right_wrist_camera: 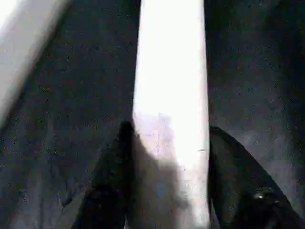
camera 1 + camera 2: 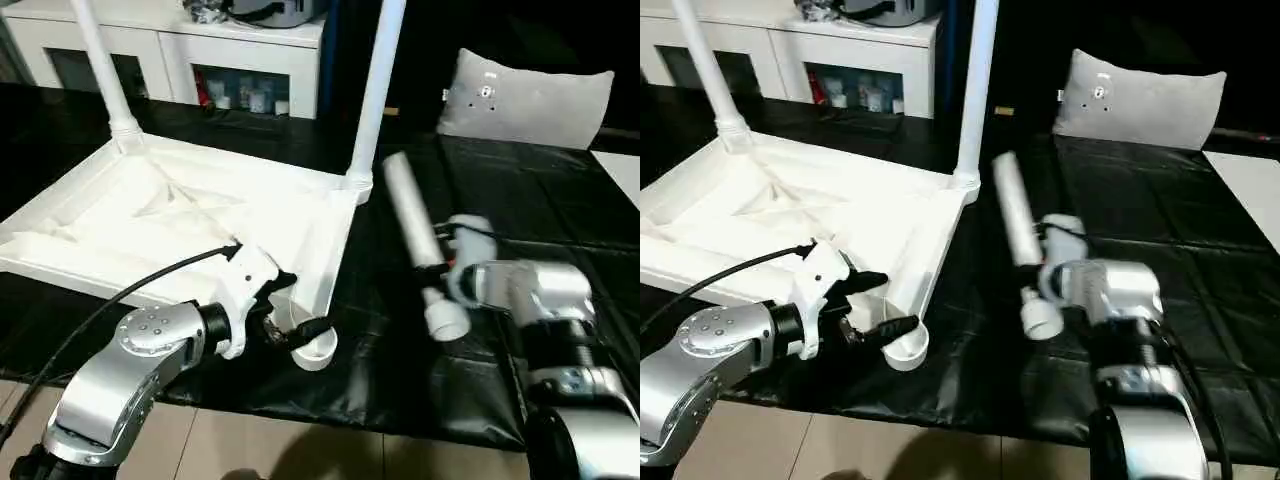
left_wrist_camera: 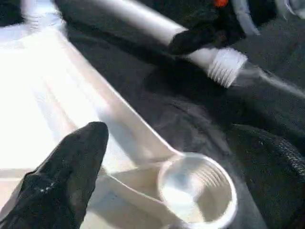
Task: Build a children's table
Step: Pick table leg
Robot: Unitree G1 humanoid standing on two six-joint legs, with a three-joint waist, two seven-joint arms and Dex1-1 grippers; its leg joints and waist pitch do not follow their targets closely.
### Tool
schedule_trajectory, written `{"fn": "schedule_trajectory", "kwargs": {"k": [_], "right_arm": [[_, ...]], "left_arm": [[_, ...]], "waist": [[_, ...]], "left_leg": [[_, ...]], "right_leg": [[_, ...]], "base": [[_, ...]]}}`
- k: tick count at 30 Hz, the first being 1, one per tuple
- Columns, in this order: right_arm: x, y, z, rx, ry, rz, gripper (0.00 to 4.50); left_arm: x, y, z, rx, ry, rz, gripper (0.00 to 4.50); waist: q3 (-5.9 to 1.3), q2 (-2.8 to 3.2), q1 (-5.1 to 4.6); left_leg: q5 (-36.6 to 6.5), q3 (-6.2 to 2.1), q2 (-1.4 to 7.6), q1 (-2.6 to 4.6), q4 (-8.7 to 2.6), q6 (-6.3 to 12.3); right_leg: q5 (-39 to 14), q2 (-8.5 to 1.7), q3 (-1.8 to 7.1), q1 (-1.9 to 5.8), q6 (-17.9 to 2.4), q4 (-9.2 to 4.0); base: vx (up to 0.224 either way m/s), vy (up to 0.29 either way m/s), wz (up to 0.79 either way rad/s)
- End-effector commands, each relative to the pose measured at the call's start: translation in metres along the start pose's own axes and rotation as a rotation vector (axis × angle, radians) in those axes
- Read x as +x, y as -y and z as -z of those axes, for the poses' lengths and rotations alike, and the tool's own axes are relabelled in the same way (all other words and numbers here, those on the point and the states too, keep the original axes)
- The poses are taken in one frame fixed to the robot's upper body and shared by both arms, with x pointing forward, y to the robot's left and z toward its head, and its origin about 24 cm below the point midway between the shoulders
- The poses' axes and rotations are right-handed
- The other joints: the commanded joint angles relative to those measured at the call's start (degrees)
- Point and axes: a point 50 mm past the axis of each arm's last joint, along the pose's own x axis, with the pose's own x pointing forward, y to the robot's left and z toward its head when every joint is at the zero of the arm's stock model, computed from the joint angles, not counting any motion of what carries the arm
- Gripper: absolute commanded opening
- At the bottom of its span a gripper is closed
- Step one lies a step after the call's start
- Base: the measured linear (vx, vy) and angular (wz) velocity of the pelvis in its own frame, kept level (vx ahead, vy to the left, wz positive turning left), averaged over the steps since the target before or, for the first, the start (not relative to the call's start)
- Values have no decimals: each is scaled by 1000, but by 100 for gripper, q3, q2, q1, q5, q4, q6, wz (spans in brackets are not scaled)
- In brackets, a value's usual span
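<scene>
Left eye view, tabletop: white tabletop (image 2: 180, 215) lies upside down on the black sheet (image 2: 400, 370), ribbed underside up; all places below are given relative to it.
Standing legs: one leg (image 2: 100, 60) upright in the far-left corner socket, another leg (image 2: 377, 90) upright in the far-right corner socket.
Near-right socket: round corner socket (image 3: 198, 191) open and unfilled, threads visible inside, at the tabletop's near-right corner.
Left gripper: left gripper (image 2: 285, 315) sits at that near-right corner, black fingers (image 3: 71, 167) spread wide, one on either side of the socket rim; whether they touch it cannot be told.
Loose leg: third leg (image 2: 415, 235) off the tabletop's right edge, just beside it, tilted, threaded thick end (image 3: 228, 67) toward the robot and a little right of the open socket.
Right gripper: right gripper (image 1: 167, 191) straddles this leg near its thick end, a black finger (image 1: 112, 181) on each side of the tube, close against it; a firm clamp cannot be told.
Beyond the tabletop: white cabinet (image 2: 200, 50) behind its far edge; grey pillow (image 2: 525, 100) far right.
</scene>
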Motion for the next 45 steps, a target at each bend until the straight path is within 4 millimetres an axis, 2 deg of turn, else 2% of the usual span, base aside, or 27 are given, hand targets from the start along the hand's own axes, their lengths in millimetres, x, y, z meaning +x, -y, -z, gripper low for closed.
{"fn": "schedule_trajectory", "kwargs": {"k": [1, 2, 3, 4, 5, 6, 7, 8, 11, 12, 13, 15, 16, 17, 19, 21, 25, 31, 32, 35, 36, 37, 39, 40, 43, 44, 45], "right_arm": [[-11, 0, -25, 72, 215, -55, 187], [-16, 2, -32, 106, 306, -77, 187], [-20, 2, -37, 120, 360, -99, 186], [-29, -3, -44, 153, 443, -203, 186], [-40, -8, -52, 198, 522, -319, 186], [-40, -8, -52, 198, 522, -319, 186], [-50, -16, -58, 234, 594, -440, 186], [-62, -26, -62, 253, 641, -581, 186], [-86, -48, -64, 212, 697, -849, 186], [-92, -54, -62, 201, 697, -920, 186], [-94, -58, -61, 195, 687, -971, 186], [-95, -59, -60, 194, 684, -983, 186], [-97, -63, -58, 192, 676, -1026, 186], [-98, -71, -53, 176, 638, -1079, 186], [-98, -81, -46, 167, 588, -1140, 186], [-97, -90, -41, 153, 547, -1178, 186], [-96, -99, -34, 141, 504, -1226, 186], [-88, -107, -23, 68, 444, -1204, 186], [-88, -109, -22, 55, 436, -1200, 186], [-84, -114, -17, -19, 421, -1151, 186], [-82, -116, -15, -44, 419, -1131, 186], [-80, -119, -14, -66, 425, -1111, 186], [-80, -122, -12, -58, 423, -1128, 186], [-82, -124, -9, -36, 408, -1179, 186], [-85, -127, -3, -34, 384, -1233, 186], [-83, -126, -3, -52, 386, -1205, 186], [-80, -126, -2, -72, 388, -1169, 186]], "left_arm": [[3, -4, -12, 14, 63, -25, 450], [4, -8, -19, 6, 112, -63, 450], [5, -11, -25, -3, 152, -91, 450], [8, -13, -37, -43, 241, -109, 450], [10, -13, -48, -85, 319, -108, 450], [10, -13, -48, -85, 319, -108, 450], [13, -13, -56, -112, 366, -101, 450], [15, -12, -64, -143, 413, -81, 450], [20, -12, -84, -220, 529, -61, 450], [21, -12, -92, -265, 570, -37, 450], [22, -11, -97, -299, 606, -9, 450], [22, -11, -99, -307, 614, -2, 450], [23, -9, -104, -348, 646, 28, 450], [27, -5, -112, -397, 673, 79, 450], [33, 1, -122, -449, 699, 147, 450], [37, 4, -131, -488, 725, 189, 450], [40, 6, -141, -521, 755, 229, 450], [49, 2, -138, -504, 694, 167, 450], [49, 1, -138, -502, 692, 156, 450], [49, -1, -140, -495, 724, 118, 450], [48, -1, -141, -493, 738, 107, 422], [48, -2, -143, -480, 753, 86, 415], [47, -2, -145, -490, 771, 85, 409], [45, 1, -145, -518, 800, 134, 395], [43, 5, -143, -576, 841, 227, 369], [45, 4, -141, -575, 828, 205, 355], [47, 3, -138, -551, 794, 162, 355]], "waist": [[-317, 9, 5], [-323, 116, 17], [-310, 54, -11], [-324, 126, 9], [-322, 67, 3], [-322, 59, 28], [-316, 56, 34], [-318, 92, 28], [-325, 54, 59], [-311, -6, 49], [-305, 22, 62], [-289, 26, 73], [-278, 22, 68], [-274, -20, 76], [-278, 12, 101], [-266, -32, 109], [-270, -49, 126], [-337, -46, 135], [-339, -29, 133], [-324, -36, 137], [-317, -33, 134], [-313, -59, 136], [-303, -54, 128], [-300, -19, 130], [-295, -33, 150], [-292, -92, 142], [-292, -57, 147]], "left_leg": [[-703, -81, 396, 98, -439, -271], [-662, -94, 397, 98, -436, -248], [-767, -75, 398, 94, -437, -237], [-753, -88, 397, 100, -427, -241], [-758, -64, 389, 90, -411, -140], [-630, -88, 399, 64, -412, -19], [-561, -86, 391, 58, -410, 28], [-509, -80, 380, 45, -397, 109], [-335, -80, 395, 31, -369, 323], [-337, -81, 399, 25, -387, 333], [-368, -73, 383, 36, -377, 316], [-488, -68, 395, 47, -386, 264], [-528, -64, 389, 44, -396, 197], [-564, -63, 401, 46, -405, 166], [-587, -62, 397, 60, -404, 101], [-618, -85, 409, 43, -430, 45], [-493, -91, 413, 31, -427, 19], [133, -83, 395, -6, -356, 183], [171, -82, 395, -10, -349, 189], [-11, -87, 411, -13, -366, 127], [-80, -87, 414, -9, -373, 103], [-133, -86, 422, -10, -378, 86], [-235, -81, 418, -5, -384, 64], [-272, -85, 418, -4, -385, 57], [-367, -80, 425, -5, -384, 88], [-353, -77, 420, -12, -387, 108], [-353, -88, 428, -7, -392, 105]], "right_leg": [[206, -552, 242, 199, -1012, -427], [254, -541, 238, 176, -1020, -407], [256, -526, 240, 183, -1038, -435], [310, -536, 236, 194, -1069, -417], [441, -527, 246, 216, -1123, -423], [526, -542, 233, 234, -1163, -418], [532, -533, 227, 227, -1159, -421], [545, -536, 235, 230, -1169, -409], [674, -532, 225, 233, -1216, -416], [509, -531, 212, 239, -1201, -438], [381, -532, 215, 224, -1213, -441], [-28, -546, 221, 200, -1222, -487], [-239, -544, 221, 196, -1196, -498], [-355, -540, 223, 186, -1156, -517], [-481, -545, 224, 164, -1121, -518], [-581, -562, 221, 172, -1048, -533], [-371, -573, 223, 187, -975, -520], [687, -531, 199, 197, -901, -419], [820, -531, 199, 195, -893, -413], [702, -561, 201, 204, -945, -429], [619, -556, 201, 195, -972, -431], [514, -570, 204, 201, -963, -438], [345, -573, 211, 192, -947, -456], [304, -574, 215, 185, -957, -452], [246, -578, 213, 182, -1086, -462], [254, -562, 208, 189, -1064, -463], [190, -570, 208, 175, -1020, -461]], "base": [[0, 0, 0], [0, 0, 0], [0, 0, 0], [0, 0, 0], [0, 0, 0], [0, 0, 0], [0, 0, 0], [0, 0, 0], [0, 0, 0], [0, 0, 0], [0, 0, 0], [0, 0, 0], [0, 0, 0], [0, 0, 0], [0, 0, 0], [0, 0, 0], [0, 0, 0], [0, 0, 0], [0, 0, 0], [0, 0, 0], [0, 0, 0], [0, 0, 0], [0, 0, 0], [0, 0, 0], [0, 0, 0], [0, 0, 0], [0, 0, 0]]}}
